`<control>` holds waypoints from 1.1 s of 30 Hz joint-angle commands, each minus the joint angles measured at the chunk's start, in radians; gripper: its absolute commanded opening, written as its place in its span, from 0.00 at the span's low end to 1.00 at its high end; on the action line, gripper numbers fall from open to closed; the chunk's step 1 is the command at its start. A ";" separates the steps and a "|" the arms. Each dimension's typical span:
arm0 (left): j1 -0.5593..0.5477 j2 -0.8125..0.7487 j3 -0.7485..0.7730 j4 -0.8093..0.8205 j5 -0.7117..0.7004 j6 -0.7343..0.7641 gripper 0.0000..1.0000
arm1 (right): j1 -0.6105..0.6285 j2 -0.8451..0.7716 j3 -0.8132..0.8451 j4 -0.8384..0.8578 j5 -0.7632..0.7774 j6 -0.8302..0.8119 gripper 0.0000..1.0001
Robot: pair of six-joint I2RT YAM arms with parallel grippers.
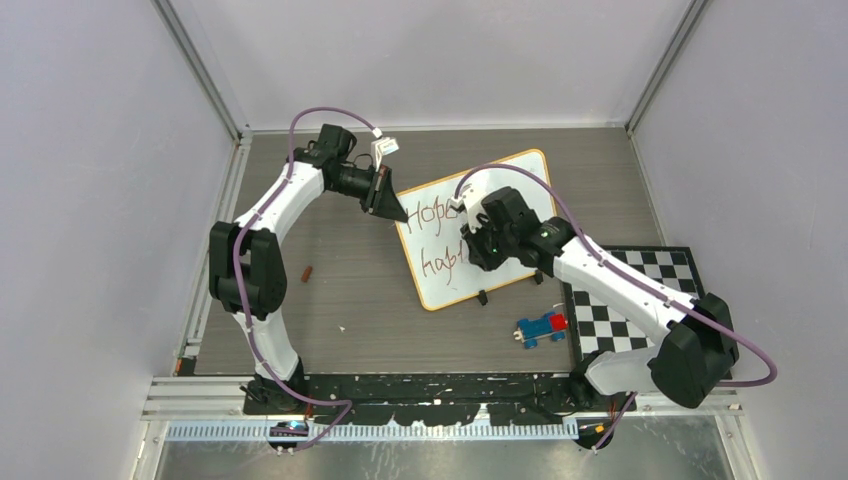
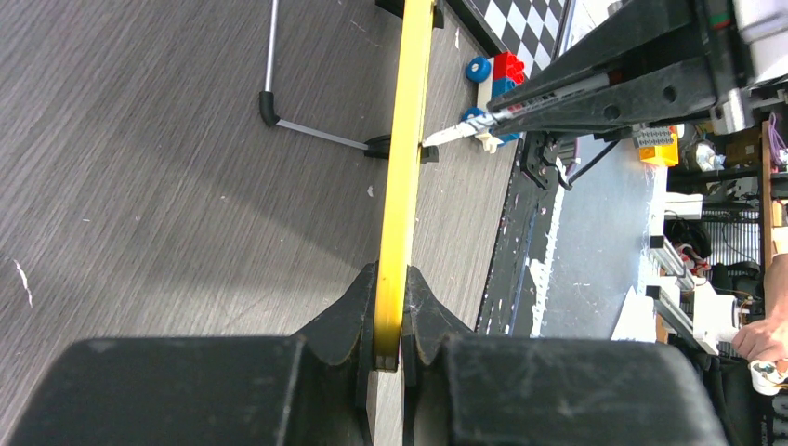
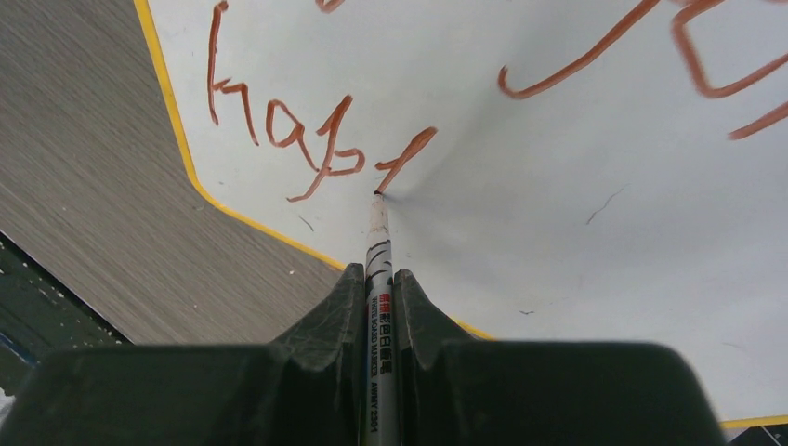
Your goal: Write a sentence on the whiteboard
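Fingers of the right tool (image 3: 379, 279) are pinched shut on a whiteboard marker (image 3: 376, 243), its tip touching the whiteboard (image 3: 558, 186) at the foot of the last orange stroke, mid-frame. That arm reaches in from the lower right, elbow bent. The left tool (image 2: 390, 321), its arm arched from the left above the desk (image 1: 340, 290), clamps the board's yellow edge.

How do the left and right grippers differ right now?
The left gripper clamps the whiteboard by its yellow edge; the right gripper holds a marker, tip touching the board. Left sits at the board's far corner, right over its face. Both are shut.
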 commanded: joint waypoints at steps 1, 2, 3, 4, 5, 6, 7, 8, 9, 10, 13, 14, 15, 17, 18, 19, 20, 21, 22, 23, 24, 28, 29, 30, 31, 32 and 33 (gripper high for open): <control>0.003 -0.015 0.018 0.003 -0.089 0.030 0.00 | 0.023 -0.015 -0.045 0.031 -0.002 0.013 0.00; 0.002 -0.015 0.018 0.003 -0.089 0.030 0.00 | 0.030 -0.007 -0.047 0.036 -0.001 0.015 0.00; 0.003 -0.015 0.018 0.003 -0.089 0.029 0.00 | 0.041 0.006 -0.046 0.040 -0.001 0.018 0.00; 0.003 -0.014 0.016 0.003 -0.089 0.029 0.00 | 0.047 0.016 -0.040 0.044 -0.003 0.021 0.00; 0.003 -0.014 0.016 0.002 -0.090 0.030 0.00 | 0.055 0.026 -0.032 0.046 -0.004 0.022 0.00; 0.003 -0.015 0.016 0.002 -0.091 0.030 0.00 | 0.061 0.035 -0.022 0.047 -0.006 0.024 0.00; 0.003 -0.015 0.016 0.002 -0.092 0.031 0.00 | 0.066 0.042 -0.010 0.047 -0.008 0.025 0.00; 0.003 -0.016 0.015 0.002 -0.092 0.031 0.00 | 0.068 0.046 0.002 0.047 -0.014 0.025 0.00; 0.003 -0.018 0.015 0.001 -0.092 0.032 0.00 | 0.069 0.047 0.013 0.044 -0.022 0.026 0.00; 0.003 -0.018 0.016 0.000 -0.092 0.033 0.00 | 0.069 0.044 0.023 0.039 -0.034 0.028 0.00; 0.003 -0.022 0.015 -0.001 -0.091 0.035 0.00 | 0.070 0.015 0.044 0.019 -0.046 0.024 0.00; 0.003 -0.023 0.015 -0.001 -0.091 0.035 0.00 | 0.069 -0.001 0.048 0.013 -0.042 0.022 0.00; 0.003 -0.024 0.015 -0.001 -0.089 0.034 0.00 | 0.065 -0.017 0.049 0.007 -0.038 0.022 0.00; 0.003 -0.024 0.016 -0.001 -0.086 0.033 0.00 | 0.056 -0.050 0.047 0.002 -0.030 0.019 0.00; 0.003 -0.026 0.016 -0.001 -0.086 0.033 0.00 | 0.051 -0.067 0.043 0.000 -0.017 0.016 0.00; 0.003 -0.026 0.016 -0.001 -0.085 0.033 0.00 | 0.047 -0.076 0.038 0.000 -0.003 0.011 0.00; 0.002 -0.026 0.016 0.000 -0.085 0.032 0.00 | 0.046 -0.080 0.033 0.000 0.008 0.005 0.00; 0.003 -0.026 0.016 0.001 -0.085 0.031 0.00 | 0.044 -0.080 0.030 0.000 0.029 0.000 0.00; 0.002 -0.026 0.017 0.002 -0.085 0.029 0.00 | 0.041 -0.077 0.028 -0.001 0.040 -0.003 0.00; 0.003 -0.026 0.018 0.003 -0.085 0.029 0.00 | 0.040 -0.072 0.028 0.001 0.052 -0.005 0.00; 0.003 -0.024 0.018 0.002 -0.085 0.029 0.00 | 0.040 -0.065 0.029 0.002 0.059 -0.007 0.00; 0.003 -0.026 0.015 0.002 -0.088 0.029 0.00 | 0.037 -0.041 0.030 0.025 0.097 -0.011 0.00; 0.003 -0.025 0.016 0.001 -0.088 0.031 0.00 | 0.035 -0.034 0.033 0.027 0.103 -0.013 0.00; 0.002 -0.026 0.015 0.000 -0.089 0.031 0.00 | 0.034 -0.027 0.035 0.031 0.107 -0.014 0.00; 0.003 -0.026 0.015 0.000 -0.089 0.031 0.00 | 0.031 -0.021 0.037 0.035 0.111 -0.014 0.00; 0.003 -0.026 0.015 0.000 -0.090 0.032 0.00 | 0.030 -0.017 0.038 0.041 0.115 -0.015 0.00; 0.003 -0.026 0.013 0.000 -0.091 0.033 0.00 | 0.025 -0.015 0.039 0.043 0.114 -0.015 0.00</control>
